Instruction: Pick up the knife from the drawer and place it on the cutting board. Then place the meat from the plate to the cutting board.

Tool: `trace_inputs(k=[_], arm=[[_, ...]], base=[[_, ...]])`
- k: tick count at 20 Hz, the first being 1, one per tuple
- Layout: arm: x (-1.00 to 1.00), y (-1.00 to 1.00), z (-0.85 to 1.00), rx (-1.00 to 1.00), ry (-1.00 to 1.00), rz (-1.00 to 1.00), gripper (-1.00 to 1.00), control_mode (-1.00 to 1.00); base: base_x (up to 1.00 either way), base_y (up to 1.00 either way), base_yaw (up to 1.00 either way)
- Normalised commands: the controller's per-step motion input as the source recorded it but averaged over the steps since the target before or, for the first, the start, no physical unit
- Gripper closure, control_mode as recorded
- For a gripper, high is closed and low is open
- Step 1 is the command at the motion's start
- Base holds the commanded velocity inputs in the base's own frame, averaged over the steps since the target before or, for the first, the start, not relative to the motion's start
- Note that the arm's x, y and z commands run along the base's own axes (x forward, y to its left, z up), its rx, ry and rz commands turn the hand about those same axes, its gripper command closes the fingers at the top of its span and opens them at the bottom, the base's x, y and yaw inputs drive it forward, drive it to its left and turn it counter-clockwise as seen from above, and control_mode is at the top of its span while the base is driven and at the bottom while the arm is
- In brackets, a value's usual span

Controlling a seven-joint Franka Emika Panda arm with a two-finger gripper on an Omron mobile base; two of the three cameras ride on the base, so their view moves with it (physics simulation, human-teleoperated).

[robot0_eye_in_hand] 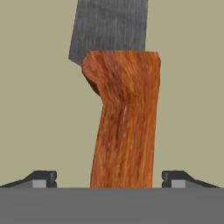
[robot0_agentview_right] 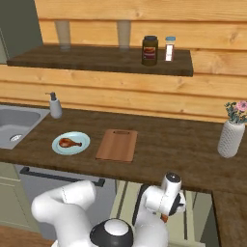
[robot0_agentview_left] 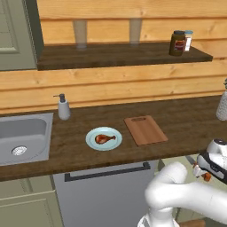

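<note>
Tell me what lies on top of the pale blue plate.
A glossy orange-brown chicken drumstick lies on the pale blue plate, near its middle. The part of the plate under the drumstick is covered, so it cannot be seen.

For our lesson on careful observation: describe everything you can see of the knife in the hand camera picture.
The small knife with a reddish-brown wooden handle and grey blade lies flat on a pale olive-beige surface. Its curved, grained handle runs up the hand view to a notched shoulder, where the dull grey blade begins and leaves the frame. The two dark fingers stand apart on either side of the handle's end, not touching it.
</note>
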Motion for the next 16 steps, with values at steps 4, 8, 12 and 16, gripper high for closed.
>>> trace_inputs(k=[4, 8, 12, 16], arm=[[-0.14, 0.0, -0.44, 0.0, 0.01, 0.0, -1.0, -1.0], [-0.59, 0.01, -0.41, 0.0, 0.07, 0.0, 1.0, -1.0], [-0.57, 0.03, -0.03, 0.0, 0.01, 0.0, 1.0, -1.0], [-0.7, 0.13, 0.47, -0.02, 0.1, 0.08, 1.0, -1.0]], base=[[0.0, 0.0, 0.0], [0.0, 0.0, 0.0], [0.0, 0.0, 0.0], [0.0, 0.0, 0.0]])
